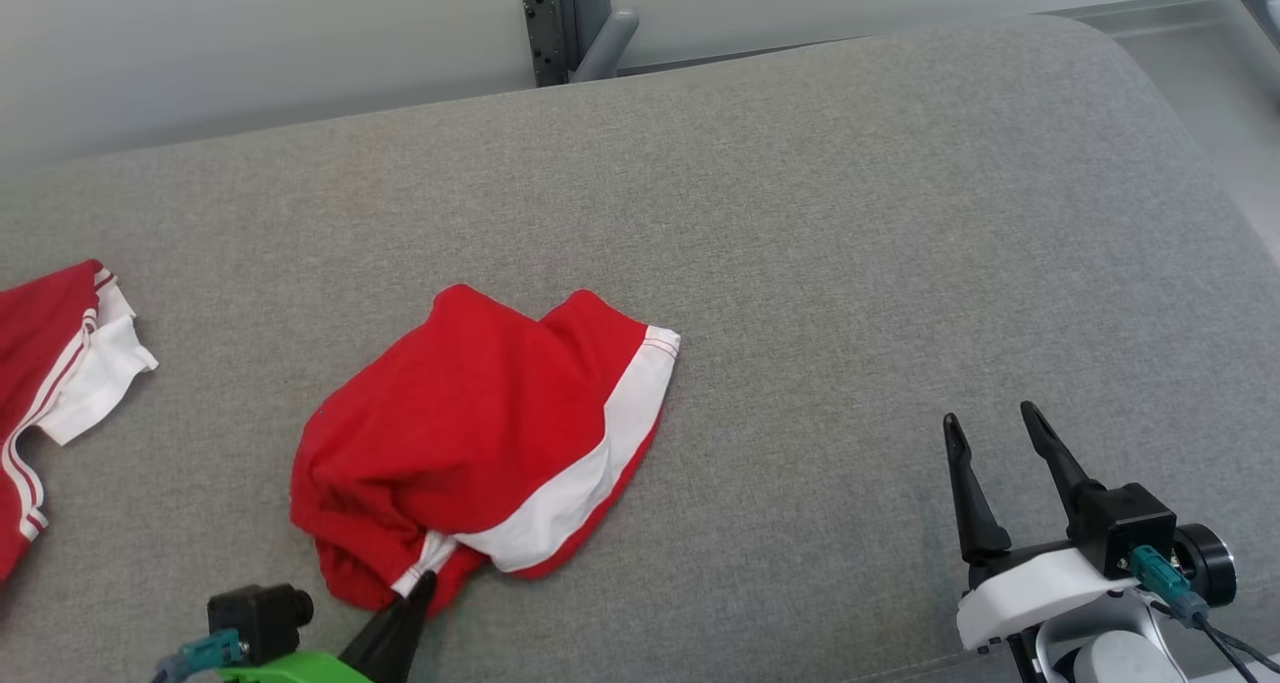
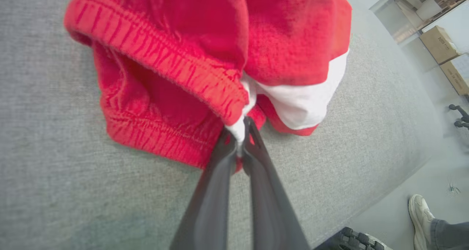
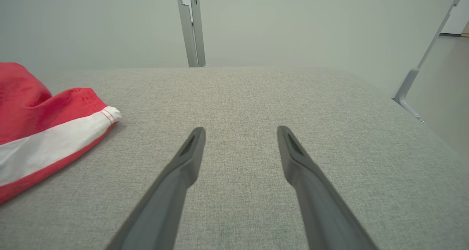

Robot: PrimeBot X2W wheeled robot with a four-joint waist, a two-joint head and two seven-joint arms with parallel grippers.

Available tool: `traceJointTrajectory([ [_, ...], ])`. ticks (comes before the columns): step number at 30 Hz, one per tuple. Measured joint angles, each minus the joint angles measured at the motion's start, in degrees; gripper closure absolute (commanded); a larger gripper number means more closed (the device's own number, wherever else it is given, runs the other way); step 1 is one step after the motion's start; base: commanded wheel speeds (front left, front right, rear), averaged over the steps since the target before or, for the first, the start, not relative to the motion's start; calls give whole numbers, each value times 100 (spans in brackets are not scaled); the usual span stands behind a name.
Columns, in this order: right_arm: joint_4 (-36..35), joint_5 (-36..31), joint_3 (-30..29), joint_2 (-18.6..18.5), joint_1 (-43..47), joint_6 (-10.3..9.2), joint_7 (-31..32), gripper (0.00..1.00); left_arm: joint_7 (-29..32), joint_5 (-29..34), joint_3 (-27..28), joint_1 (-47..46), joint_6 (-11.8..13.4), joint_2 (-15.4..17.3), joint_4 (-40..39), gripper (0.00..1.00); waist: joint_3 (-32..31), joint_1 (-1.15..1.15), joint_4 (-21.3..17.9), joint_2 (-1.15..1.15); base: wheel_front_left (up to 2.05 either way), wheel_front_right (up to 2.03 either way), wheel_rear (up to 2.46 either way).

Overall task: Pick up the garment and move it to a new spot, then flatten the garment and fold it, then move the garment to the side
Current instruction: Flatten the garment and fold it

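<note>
The garment (image 1: 470, 433) is a pair of red shorts with a white side stripe, lying crumpled on the grey cushioned surface (image 1: 850, 243) left of centre. My left gripper (image 1: 425, 583) is at its near edge, shut on the white stripe end by the elastic waistband. In the left wrist view the garment (image 2: 205, 59) bunches above my left gripper (image 2: 240, 133), whose two dark fingers pinch white cloth. My right gripper (image 1: 990, 418) hovers open at the lower right, well apart from the shorts. The right wrist view has my right gripper (image 3: 240, 133) empty, with the garment (image 3: 44, 133) far left.
A second red-and-white garment (image 1: 55, 383) lies at the far left edge. A grey metal post (image 1: 560, 18) stands behind the surface. In the left wrist view a person's shoe (image 2: 421, 217) stands on the floor beyond the surface's edge, with cardboard boxes (image 2: 443, 52) farther off.
</note>
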Motion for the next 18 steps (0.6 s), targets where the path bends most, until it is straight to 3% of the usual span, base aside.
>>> traceJointTrajectory([
  [6,0,5,-27,-2,8,0,0,0,229,-3,-189,658,-16,277,-378,100,-26,0,130,0,0,0,0],
  [13,34,5,32,-1,15,0,0,0,130,-163,-205,764,-32,233,125,100,-16,0,276,0,0,0,0],
  [14,40,4,34,-1,15,0,0,0,83,-162,-220,750,-37,208,169,85,-18,0,284,0,0,0,0],
  [15,42,4,35,-1,15,0,0,0,56,-175,-220,738,-55,181,198,62,-20,0,288,0,0,0,0],
  [16,44,3,38,-1,14,0,0,0,41,-200,-224,728,-70,162,222,0,-22,0,289,0,0,0,0],
  [18,49,-18,38,-1,10,0,0,0,100,-259,-243,712,-87,162,207,0,-27,0,282,0,0,0,0],
])
